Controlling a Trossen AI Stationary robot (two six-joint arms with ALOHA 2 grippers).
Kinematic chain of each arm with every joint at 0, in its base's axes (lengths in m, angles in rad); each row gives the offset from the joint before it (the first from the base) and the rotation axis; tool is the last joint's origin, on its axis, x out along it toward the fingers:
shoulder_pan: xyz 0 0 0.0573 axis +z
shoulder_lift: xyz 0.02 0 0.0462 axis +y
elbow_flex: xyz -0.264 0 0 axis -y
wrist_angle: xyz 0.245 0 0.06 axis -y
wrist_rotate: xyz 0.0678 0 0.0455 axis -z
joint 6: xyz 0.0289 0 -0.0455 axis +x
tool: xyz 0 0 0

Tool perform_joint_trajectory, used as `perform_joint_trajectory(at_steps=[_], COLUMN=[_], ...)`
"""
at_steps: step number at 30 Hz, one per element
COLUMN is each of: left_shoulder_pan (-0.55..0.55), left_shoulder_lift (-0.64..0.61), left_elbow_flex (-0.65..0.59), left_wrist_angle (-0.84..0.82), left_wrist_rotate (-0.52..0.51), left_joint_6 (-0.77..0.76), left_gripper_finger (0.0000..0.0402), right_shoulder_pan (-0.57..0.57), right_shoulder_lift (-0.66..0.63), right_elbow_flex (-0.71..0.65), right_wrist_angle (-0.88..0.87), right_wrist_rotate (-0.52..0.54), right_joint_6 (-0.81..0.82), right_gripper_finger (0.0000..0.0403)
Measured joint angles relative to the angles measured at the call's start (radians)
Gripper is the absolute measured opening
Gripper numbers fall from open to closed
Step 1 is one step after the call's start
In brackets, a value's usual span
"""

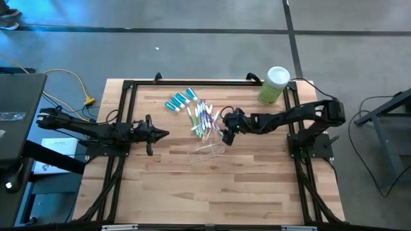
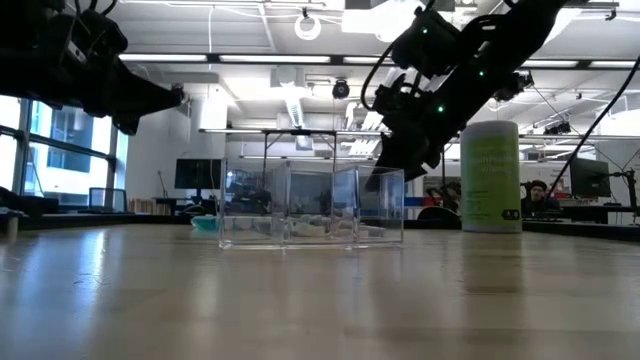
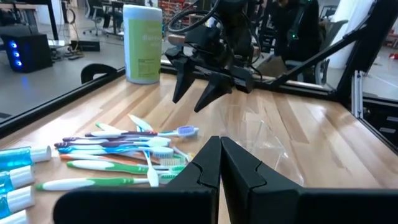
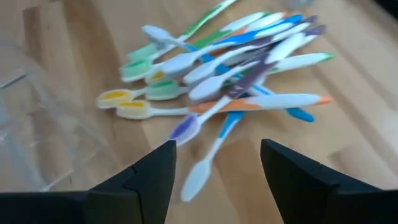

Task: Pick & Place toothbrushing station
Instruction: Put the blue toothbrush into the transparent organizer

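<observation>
The right gripper (image 1: 226, 130) hangs over the middle of the table (image 1: 212, 192), fingers spread wide with nothing between them. Just beyond its tips lies the heap of toothbrushes (image 1: 203, 118), a loose crisscross pile toward the far edge; in the right wrist view the brushes (image 4: 236, 68) fan out directly ahead of the open fingers, the nearest white-and-blue one reaching almost into the gap, and none is held. The left wrist view shows the same gripper (image 3: 196, 87) pointing down, clear of the wood, with the pile (image 3: 124, 152) below and to one side of it.

The clear holder (image 1: 209, 151) sits just on the near side of the right gripper, close by the brush pile. In the low view it (image 2: 312, 205) reads as a row of see-through compartments standing upright on the wood, the gripper (image 2: 400, 160) poised above its end.

The tubes (image 1: 179, 101) lie in a small cluster on the far side of the pile, toward the far-left corner, well apart from the right gripper.

The left gripper (image 1: 162, 134) waits above the left side of the table, fingers pressed together and empty, pointing toward the centre.

The green canister (image 1: 273, 85) stands upright at the far-right corner.
</observation>
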Motion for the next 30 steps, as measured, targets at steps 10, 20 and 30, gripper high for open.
perform_joint_trajectory(at_steps=[10,20,30], left_shoulder_pan=[0.000,0.000,0.000], left_shoulder_lift=[0.000,0.000,0.000], left_elbow_flex=[0.000,0.000,0.000], left_wrist_angle=[0.008,0.007,0.007], left_wrist_rotate=[0.000,0.001,0.005], left_joint_6=[-0.002,-0.002,-0.002], left_gripper_finger=[0.0003,0.0003,0.0003], right_shoulder_pan=[-0.009,-0.039,-0.090], right_shoulder_lift=[0.019,0.055,0.101], right_elbow_flex=[0.001,0.002,0.002], right_wrist_angle=[0.021,0.038,0.072], right_wrist_rotate=[0.005,-0.049,-0.126], right_joint_6=[-0.010,-0.055,-0.095], right_gripper_finger=[0.0226,0.0225,0.0225])
